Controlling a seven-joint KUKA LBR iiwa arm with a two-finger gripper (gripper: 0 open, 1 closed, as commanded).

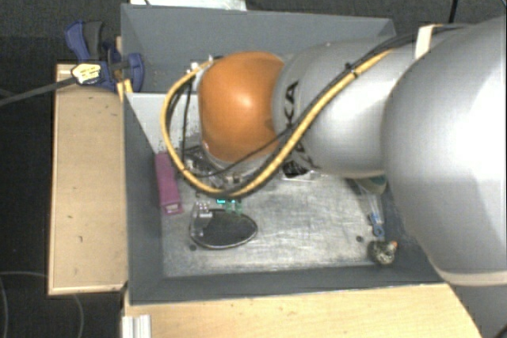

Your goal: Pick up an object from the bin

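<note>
Since the orange cover (238,103) mostly hides the gripper (215,206), I cannot tell whether it is clenched or released. A dark oval disc (226,231) lies just below it in view (long axis across the bin (261,32)).

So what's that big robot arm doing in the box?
The silver robot arm is reaching down into the grey bin to pick something up. Its claw hangs low near the bin's left side, right over a dark, flat oval thing. A purple block lies next to it by the left wall. I can't tell whether it has grabbed anything.
</note>
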